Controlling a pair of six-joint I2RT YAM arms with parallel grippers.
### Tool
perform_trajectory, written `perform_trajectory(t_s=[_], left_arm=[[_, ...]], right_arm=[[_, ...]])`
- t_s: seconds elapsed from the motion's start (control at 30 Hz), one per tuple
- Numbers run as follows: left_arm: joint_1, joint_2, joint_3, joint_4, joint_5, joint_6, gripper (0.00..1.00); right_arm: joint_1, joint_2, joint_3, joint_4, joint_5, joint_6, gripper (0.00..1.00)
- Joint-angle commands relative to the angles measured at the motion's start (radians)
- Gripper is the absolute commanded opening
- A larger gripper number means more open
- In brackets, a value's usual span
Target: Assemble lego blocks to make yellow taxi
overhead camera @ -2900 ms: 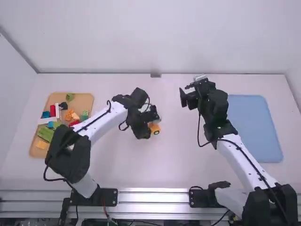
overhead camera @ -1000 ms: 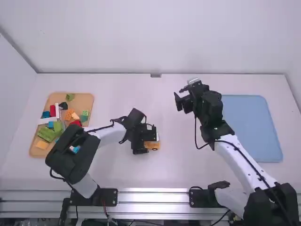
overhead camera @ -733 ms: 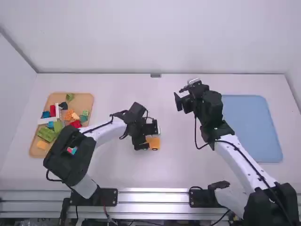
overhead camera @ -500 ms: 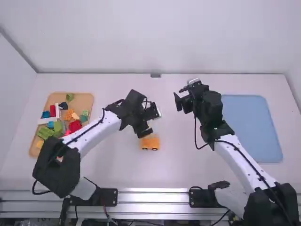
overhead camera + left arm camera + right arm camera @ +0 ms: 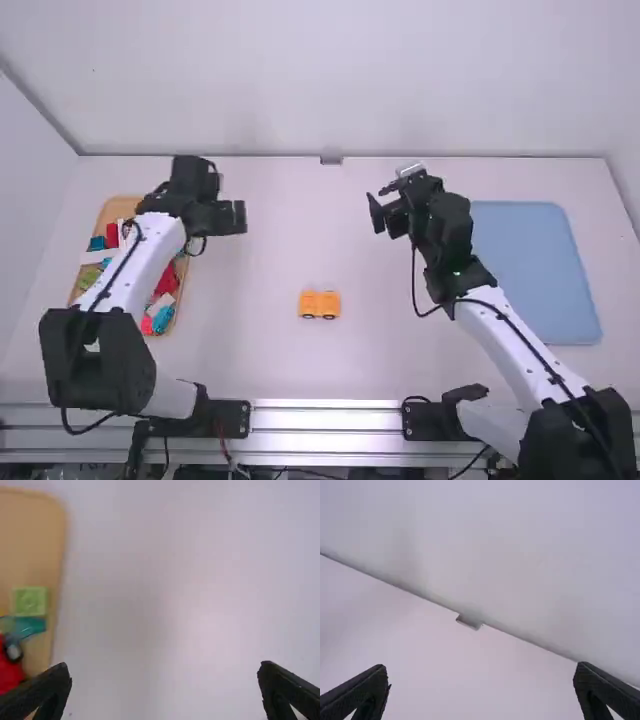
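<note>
Yellow taxi [image 5: 312, 302], left pincer [image 5: 240, 217] spread — arm [image 5: 148, 262] bent

High view: above, behind arms [image 5: 125, 265], facing forward-down, wide; shares tray [image 5: 121, 208] with close, down-facing left wrist view, wall [image 5: 330, 80] with right.

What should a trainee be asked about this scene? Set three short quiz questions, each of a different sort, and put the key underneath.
1. Fill in the missing word: the tan tray of loose blocks lies on the robot's ____ side of the table.
2. True or false: the jaws of the left gripper and the right gripper both stand open.
3. Where is the orange wheeled piece?
A) in the tan tray
B) on the table surface itself
C) on the blue mat

Key: 1 left; 2 true; 3 B
</note>
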Motion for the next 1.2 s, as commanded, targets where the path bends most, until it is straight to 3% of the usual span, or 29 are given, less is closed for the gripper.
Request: perform_trajectory(t_s=[0.0,0.27,0.53,0.63,0.8,1.17], left_arm=[[0.076,-0.036,0.018,-0.013,-0.011,-0.161,0.99],[0.183,-0.037,0.019,-0.087,-0.07,-0.296,0.99],[0.203,-0.037,0.019,-0.265,-0.456,-0.534,0.99],[0.238,-0.037,0.041,-0.338,-0.511,-0.579,0.99],[0.356,-0.037,0.113,-0.406,-0.472,-0.526,0.99],[0.76,0.018,0.135,-0.343,-0.101,-0.22,0.99]], right_arm=[[0.003,0.006,0.037,0.01,-0.001,0.005,0.98],[0.003,0.006,0.037,0.015,0.0,0.007,0.98],[0.002,0.006,0.037,0.019,0.0,0.004,0.99],[0.002,0.006,0.037,0.024,0.0,0.004,0.98],[0.003,0.006,0.037,0.026,0.0,0.004,0.98],[0.001,0.006,0.037,0.023,0.0,0.004,0.99]])
